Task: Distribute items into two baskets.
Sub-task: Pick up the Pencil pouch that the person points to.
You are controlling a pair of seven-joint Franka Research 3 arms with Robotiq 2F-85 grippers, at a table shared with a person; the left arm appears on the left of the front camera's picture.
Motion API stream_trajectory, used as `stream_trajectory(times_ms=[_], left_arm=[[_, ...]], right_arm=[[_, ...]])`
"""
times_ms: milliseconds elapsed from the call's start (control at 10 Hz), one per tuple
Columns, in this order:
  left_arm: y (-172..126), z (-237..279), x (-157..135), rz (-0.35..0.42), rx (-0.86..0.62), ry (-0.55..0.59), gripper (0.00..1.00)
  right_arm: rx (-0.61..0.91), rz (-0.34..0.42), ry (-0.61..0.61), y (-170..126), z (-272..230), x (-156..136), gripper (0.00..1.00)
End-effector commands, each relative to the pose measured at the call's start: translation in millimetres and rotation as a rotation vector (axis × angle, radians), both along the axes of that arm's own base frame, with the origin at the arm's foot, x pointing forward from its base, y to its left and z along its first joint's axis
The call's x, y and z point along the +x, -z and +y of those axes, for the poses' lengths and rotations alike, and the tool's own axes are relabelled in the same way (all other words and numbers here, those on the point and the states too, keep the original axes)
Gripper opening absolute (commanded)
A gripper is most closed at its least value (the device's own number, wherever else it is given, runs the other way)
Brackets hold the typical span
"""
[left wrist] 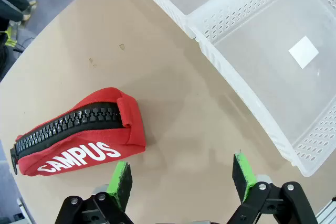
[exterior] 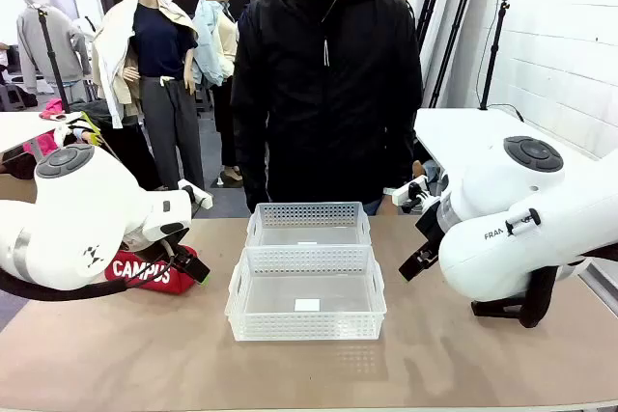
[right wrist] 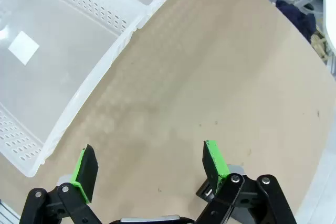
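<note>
Two translucent white baskets stand end to end at the table's middle, the near basket (exterior: 307,323) and the far basket (exterior: 309,211), both empty apart from a white sticker. The red "CAMPUS" pouch (exterior: 145,270) lies on the table left of them, partly behind my left arm. In the left wrist view my left gripper (left wrist: 182,162) hangs open above bare table, with the pouch (left wrist: 79,135) just left of its fingers and a basket wall (left wrist: 231,72) to the right. My right gripper (right wrist: 148,149) is open over bare table beside the near basket's wall (right wrist: 94,82).
A person in a black jacket (exterior: 328,84) stands at the far edge behind the baskets. The right arm's black base (exterior: 512,311) sits on the table at the right. Bare tabletop (exterior: 309,373) stretches in front of the baskets.
</note>
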State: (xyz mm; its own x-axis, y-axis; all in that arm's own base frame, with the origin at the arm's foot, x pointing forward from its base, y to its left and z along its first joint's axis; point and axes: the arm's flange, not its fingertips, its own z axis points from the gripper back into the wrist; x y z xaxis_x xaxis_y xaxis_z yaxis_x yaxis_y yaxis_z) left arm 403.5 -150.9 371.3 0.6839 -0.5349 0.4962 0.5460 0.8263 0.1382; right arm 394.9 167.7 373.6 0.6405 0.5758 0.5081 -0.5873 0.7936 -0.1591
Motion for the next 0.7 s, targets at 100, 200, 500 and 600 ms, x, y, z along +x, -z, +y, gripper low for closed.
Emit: stream_trajectory(times_ms=[100,200,500,600], left_arm=[[0.0,0.0,0.0,0.000,0.000,0.000,1.00],[0.0,0.0,0.0,0.000,0.000,0.000,1.00],[0.0,0.0,0.0,0.000,0.000,0.000,1.00],[0.0,0.0,0.0,0.000,0.000,0.000,1.00]], right_arm=[[0.000,0.000,0.000,0.0,0.0,0.0,1.00],[0.000,0.000,0.000,0.0,0.0,0.0,1.00],[0.000,0.000,0.000,0.0,0.0,0.0,1.00],[0.000,0.000,0.000,0.0,0.0,0.0,1.00]])
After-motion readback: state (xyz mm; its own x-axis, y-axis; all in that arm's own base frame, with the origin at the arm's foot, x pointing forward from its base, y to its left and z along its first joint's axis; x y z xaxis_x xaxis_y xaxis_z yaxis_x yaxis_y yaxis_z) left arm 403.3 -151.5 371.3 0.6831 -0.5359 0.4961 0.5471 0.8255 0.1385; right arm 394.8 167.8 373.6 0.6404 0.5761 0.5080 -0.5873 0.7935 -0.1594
